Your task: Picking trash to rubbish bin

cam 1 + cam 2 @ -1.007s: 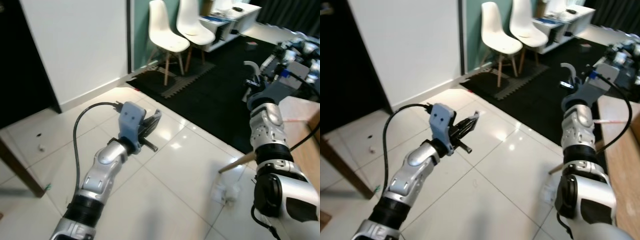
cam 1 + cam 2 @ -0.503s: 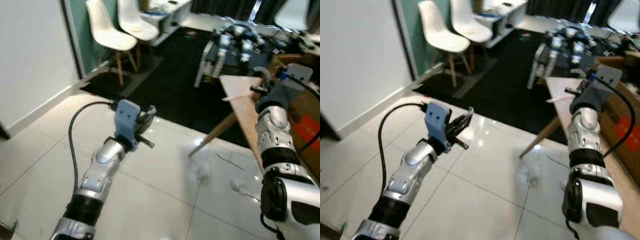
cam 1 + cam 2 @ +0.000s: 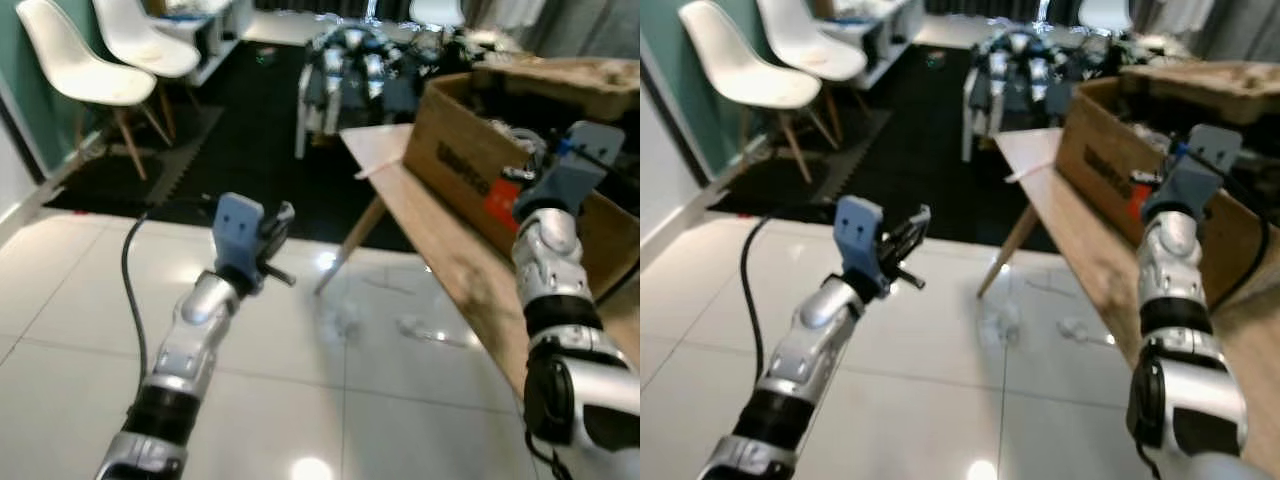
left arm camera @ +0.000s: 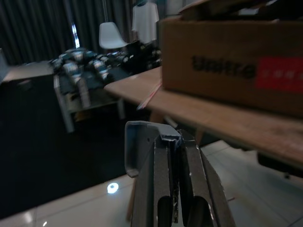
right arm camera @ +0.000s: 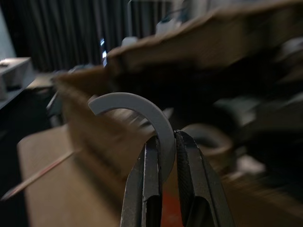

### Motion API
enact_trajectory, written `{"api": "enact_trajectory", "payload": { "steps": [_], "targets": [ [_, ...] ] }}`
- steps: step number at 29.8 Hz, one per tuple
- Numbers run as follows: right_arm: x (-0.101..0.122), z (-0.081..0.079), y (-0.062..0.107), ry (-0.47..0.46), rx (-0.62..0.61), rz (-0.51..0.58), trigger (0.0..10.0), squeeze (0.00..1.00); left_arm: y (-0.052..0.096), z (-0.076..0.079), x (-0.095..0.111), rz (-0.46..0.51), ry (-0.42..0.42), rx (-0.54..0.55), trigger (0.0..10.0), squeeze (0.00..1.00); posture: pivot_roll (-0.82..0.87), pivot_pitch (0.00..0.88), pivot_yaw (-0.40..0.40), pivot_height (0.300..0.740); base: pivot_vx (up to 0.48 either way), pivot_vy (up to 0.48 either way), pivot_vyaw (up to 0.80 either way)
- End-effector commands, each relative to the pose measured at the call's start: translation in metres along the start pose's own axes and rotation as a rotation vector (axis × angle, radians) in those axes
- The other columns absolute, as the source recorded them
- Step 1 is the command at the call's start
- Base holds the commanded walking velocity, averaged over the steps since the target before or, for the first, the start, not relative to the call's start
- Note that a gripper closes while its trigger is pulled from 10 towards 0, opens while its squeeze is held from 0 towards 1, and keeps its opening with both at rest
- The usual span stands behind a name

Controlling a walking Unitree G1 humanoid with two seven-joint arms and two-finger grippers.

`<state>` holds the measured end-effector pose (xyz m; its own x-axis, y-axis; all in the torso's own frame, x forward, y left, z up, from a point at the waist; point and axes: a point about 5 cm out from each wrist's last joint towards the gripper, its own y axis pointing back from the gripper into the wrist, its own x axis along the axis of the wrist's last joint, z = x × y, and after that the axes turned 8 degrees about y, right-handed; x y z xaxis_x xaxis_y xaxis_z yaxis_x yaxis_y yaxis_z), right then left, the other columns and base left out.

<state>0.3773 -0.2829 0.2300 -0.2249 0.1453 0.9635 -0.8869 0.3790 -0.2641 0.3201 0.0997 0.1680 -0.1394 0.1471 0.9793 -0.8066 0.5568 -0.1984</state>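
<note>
left pincer (image 4: 176, 142) clenched on a thin grey scrap (image 4: 142, 142), right pincer (image 5: 163, 142) clenched on a curved grey strip (image 5: 142, 106), both raised, likely for carrying. rubbish bin unseen; crumpled trash (image 3: 345, 322) low centre on floor.

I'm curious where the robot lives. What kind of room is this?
Probably a home workroom or lab. There are two white moulded chairs with wooden legs, a big brown cardboard box on a wooden table, and robot parts on the black mat.
</note>
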Motion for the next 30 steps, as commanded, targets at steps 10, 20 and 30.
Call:
{"api": "enact_trajectory", "payload": {
  "steps": [10, 20, 30],
  "targets": [
    [0.032, -0.004, -0.005, 0.002, 0.038, 0.134, 10.0, 0.00, 0.003, -0.001, 0.003, 0.016, 0.009, 0.011, 10.0, 0.00, 0.06, 0.022, -0.039, 0.740, 0.000, 0.000, -0.80],
    [0.040, -0.010, -0.004, 0.000, 0.082, 0.171, 10.0, 0.00, 0.000, 0.001, 0.004, 0.028, 0.024, 0.006, 10.0, 0.00, 0.05, 0.016, -0.038, 0.740, 0.000, 0.000, -0.80],
    [0.037, -0.023, 0.000, 0.018, 0.149, 0.167, 10.0, 0.00, 0.000, -0.005, 0.006, 0.045, 0.014, 0.046, 10.0, 0.00, 0.04, 0.020, -0.038, 0.740, 0.000, 0.000, -0.80]
  ]
}}
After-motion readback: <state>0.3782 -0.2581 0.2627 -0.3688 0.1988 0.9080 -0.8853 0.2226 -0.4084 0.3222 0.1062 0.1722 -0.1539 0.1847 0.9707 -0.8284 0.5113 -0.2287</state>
